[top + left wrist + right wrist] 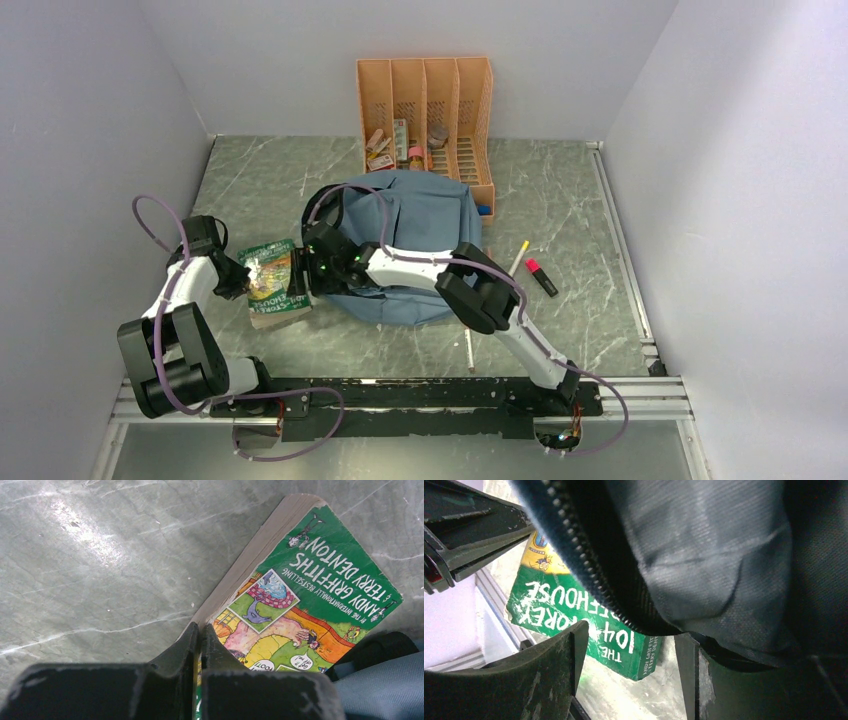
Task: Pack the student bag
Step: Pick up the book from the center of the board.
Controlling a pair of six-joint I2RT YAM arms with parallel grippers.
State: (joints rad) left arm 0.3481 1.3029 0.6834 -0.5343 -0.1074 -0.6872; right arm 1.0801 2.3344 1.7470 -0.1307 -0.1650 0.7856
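Note:
The student bag [415, 235], dusty blue, lies flat in the middle of the table. Its fabric and black zip edge [589, 575] fill the top of the right wrist view. A green paperback book [275, 283] lies just left of it, one end raised. My left gripper [200, 630] is shut on the book [320, 585] at its left edge, with the cover between the fingers. My right gripper [633, 632] sits at the bag's left rim with its jaws wide apart. The zip edge drapes over its right finger [696, 680]. The book [574, 610] and bare table show between the fingers.
An orange slotted file organizer [425, 100] holding small items stands behind the bag. A pen [517, 258] and a red-and-black marker [541, 277] lie right of the bag, and a thin stick [468, 350] lies in front. Walls close in on three sides.

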